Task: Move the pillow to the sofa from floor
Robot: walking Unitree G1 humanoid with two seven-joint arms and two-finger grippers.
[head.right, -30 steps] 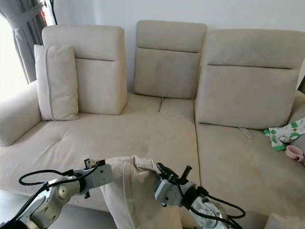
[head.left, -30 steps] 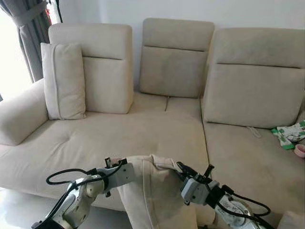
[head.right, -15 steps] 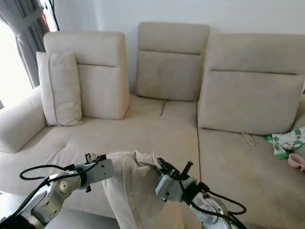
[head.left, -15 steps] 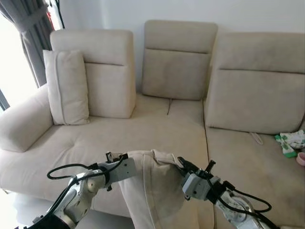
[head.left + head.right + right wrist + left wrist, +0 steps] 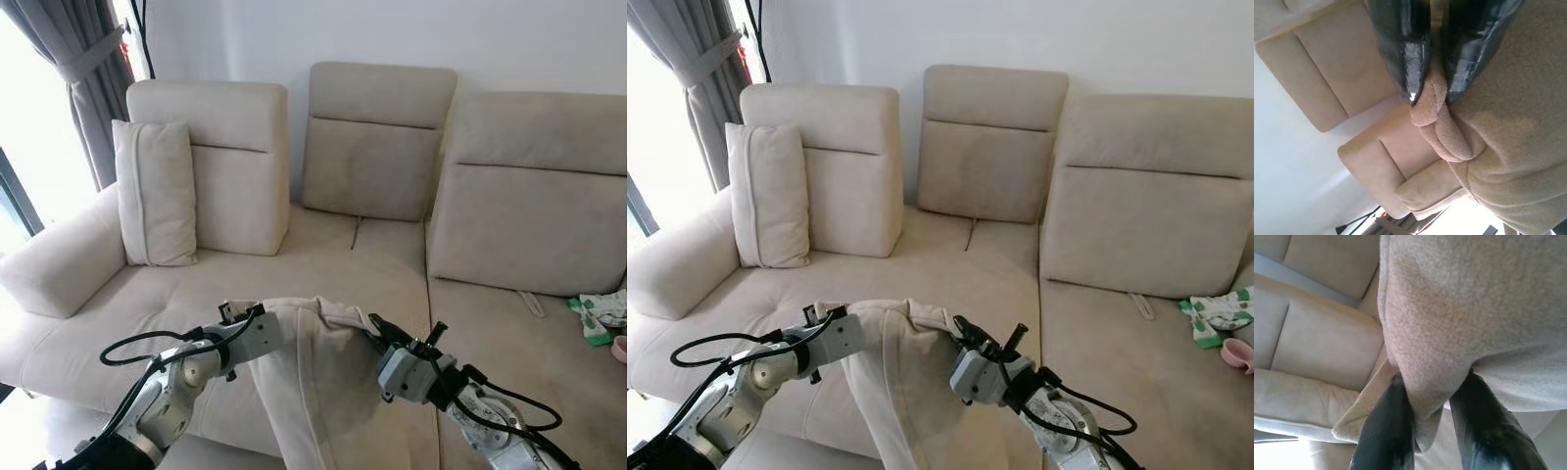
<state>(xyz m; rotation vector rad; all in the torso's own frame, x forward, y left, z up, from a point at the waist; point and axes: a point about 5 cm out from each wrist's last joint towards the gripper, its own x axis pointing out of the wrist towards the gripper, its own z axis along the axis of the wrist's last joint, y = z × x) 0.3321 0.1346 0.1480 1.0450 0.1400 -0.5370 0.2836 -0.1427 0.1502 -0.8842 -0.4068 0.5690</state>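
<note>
Beige, smooth upholstery is covering the wide sectional sofa point(image 5: 323, 264), its blocky back cushions standing upright. Hanging before its seat edge, the soft fleecy pillow point(image 5: 318, 392) is being pinched at its upper corners by the left gripper point(image 5: 1432, 431) and right gripper point(image 5: 1430, 93), both clenched on fabric.

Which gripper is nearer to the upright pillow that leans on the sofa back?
Left. The left gripper holds the carried pillow on the side toward the upright pillow; the right gripper pinches its far side.
</note>
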